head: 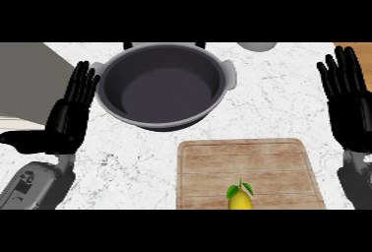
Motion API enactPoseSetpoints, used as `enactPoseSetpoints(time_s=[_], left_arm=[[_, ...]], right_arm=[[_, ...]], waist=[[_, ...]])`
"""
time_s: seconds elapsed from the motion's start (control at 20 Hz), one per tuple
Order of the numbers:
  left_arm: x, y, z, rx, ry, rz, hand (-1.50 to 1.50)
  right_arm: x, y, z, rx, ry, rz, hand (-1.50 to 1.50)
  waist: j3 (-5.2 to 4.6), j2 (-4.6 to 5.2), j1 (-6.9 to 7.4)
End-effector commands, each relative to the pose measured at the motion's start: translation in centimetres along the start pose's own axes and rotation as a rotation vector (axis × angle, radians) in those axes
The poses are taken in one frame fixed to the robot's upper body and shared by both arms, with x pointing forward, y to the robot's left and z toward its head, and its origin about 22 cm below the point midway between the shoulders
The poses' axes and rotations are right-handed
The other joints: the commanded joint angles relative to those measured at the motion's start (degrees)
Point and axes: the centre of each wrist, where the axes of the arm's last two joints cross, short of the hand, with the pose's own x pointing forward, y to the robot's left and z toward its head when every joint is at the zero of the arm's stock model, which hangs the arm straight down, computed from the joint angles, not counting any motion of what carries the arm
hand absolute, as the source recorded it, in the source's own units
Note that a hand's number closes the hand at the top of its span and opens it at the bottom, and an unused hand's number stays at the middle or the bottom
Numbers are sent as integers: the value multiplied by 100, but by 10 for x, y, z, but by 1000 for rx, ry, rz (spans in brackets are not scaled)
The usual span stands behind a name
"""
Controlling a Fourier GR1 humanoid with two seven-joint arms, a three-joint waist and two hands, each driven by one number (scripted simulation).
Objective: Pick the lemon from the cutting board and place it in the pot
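A yellow lemon (240, 201) with green leaves lies at the near edge of the wooden cutting board (247, 162), partly cut off by the view's lower edge. A grey pot (166, 83), nothing inside it, stands on the white marble counter beyond the board and to its left. My left hand (69, 115) rests open at the left, fingers up, just beside the pot's left wall. My right hand (352, 103) rests open at the right edge, fingers up, to the right of the board. Neither hand touches the lemon.
A pale round object (256, 46) shows at the counter's far edge, right of the pot. A grey surface (29, 74) lies at the far left. A brown strip (363, 59) runs along the far right edge.
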Motion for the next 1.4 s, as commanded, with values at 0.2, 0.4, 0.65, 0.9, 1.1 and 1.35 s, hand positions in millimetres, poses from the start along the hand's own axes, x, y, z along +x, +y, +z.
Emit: enactPoseSetpoints(time_s=[0.2, 0.4, 0.65, 0.9, 1.1, 1.35], left_arm=[[-11, 6, 9, 9, 227, -27, 0], [-28, 5, 27, 41, 354, 5, 0], [-8, 4, 20, 54, 384, 20, 0], [-1, 0, 30, 61, 371, 0, 0], [-3, 16, 37, 55, 379, 7, 0], [6, -7, 33, 31, 380, 9, 0]], right_arm=[[-13, 103, 42, 531, 250, -125, -150], [-8, 52, 42, 387, 20, 483, -150], [19, 63, 107, 512, -225, 462, -150], [66, 32, 112, 573, -123, 783, -150], [120, 39, 122, 653, -66, 908, -150], [163, 55, 132, 745, 83, 1049, -150]], waist=[[13, 37, 366], [-1, -76, -24], [22, -57, -154], [5, -47, -109], [-4, -32, -76], [-7, -8, 14]])
